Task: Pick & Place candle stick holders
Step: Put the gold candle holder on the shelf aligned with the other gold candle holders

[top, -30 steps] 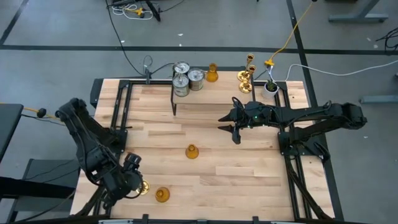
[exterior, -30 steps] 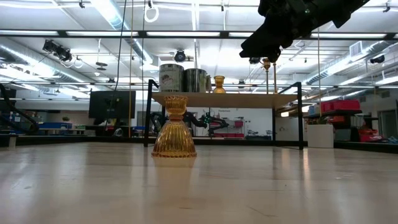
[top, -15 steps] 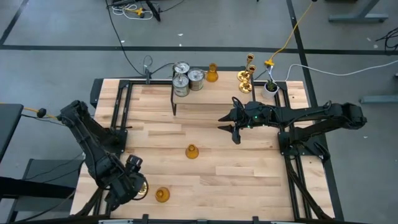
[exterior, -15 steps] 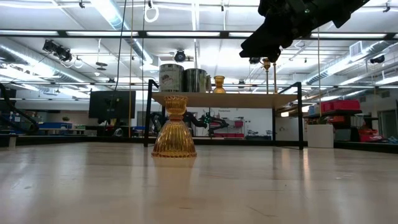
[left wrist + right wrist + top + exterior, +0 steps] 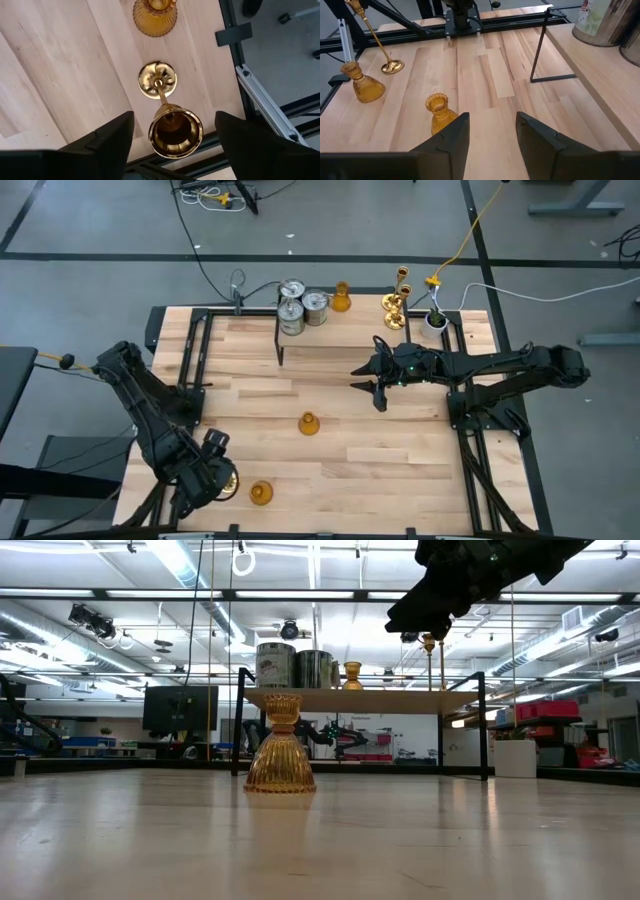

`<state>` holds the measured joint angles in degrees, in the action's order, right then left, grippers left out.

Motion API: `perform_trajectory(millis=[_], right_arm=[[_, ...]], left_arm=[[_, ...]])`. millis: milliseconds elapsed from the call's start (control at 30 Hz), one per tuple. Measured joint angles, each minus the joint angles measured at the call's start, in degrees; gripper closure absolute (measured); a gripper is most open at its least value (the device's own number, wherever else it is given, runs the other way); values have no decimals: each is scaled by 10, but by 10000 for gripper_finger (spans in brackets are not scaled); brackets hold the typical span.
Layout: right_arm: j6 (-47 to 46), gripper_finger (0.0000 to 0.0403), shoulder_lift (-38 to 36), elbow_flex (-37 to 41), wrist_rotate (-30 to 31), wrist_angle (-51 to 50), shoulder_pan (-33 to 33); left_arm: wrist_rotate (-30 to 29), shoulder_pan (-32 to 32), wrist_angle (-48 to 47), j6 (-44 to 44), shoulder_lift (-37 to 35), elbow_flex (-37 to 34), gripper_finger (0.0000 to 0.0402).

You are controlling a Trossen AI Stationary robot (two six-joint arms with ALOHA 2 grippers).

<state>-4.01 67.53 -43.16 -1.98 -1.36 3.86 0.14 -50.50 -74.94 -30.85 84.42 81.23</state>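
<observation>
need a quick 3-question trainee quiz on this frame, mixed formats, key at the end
1. True or false: the left gripper has its open fingers either side of a brass holder at the table's near-left corner.
2. How many amber holders stand on the bare table, off the shelf?
3. The right gripper is: A) shut on an amber holder B) open, holding nothing, above mid-table C) resting on the shelf.

Key: 1 true. 2 two; the second is near the front edge. 3 B.
</observation>
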Motion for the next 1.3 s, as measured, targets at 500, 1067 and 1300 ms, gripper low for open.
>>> perform_trajectory(millis=[500, 1067, 1300], right_arm=[[0, 238, 0, 0, 0, 0, 0], [0, 238, 0, 0, 32, 0, 0], [0, 238, 0, 0, 31, 0, 0]], left_arm=[[6, 0, 0, 0, 0, 0, 182], [7, 0, 0, 0, 0, 0, 235], [7, 0, 0, 0, 0, 0, 233]])
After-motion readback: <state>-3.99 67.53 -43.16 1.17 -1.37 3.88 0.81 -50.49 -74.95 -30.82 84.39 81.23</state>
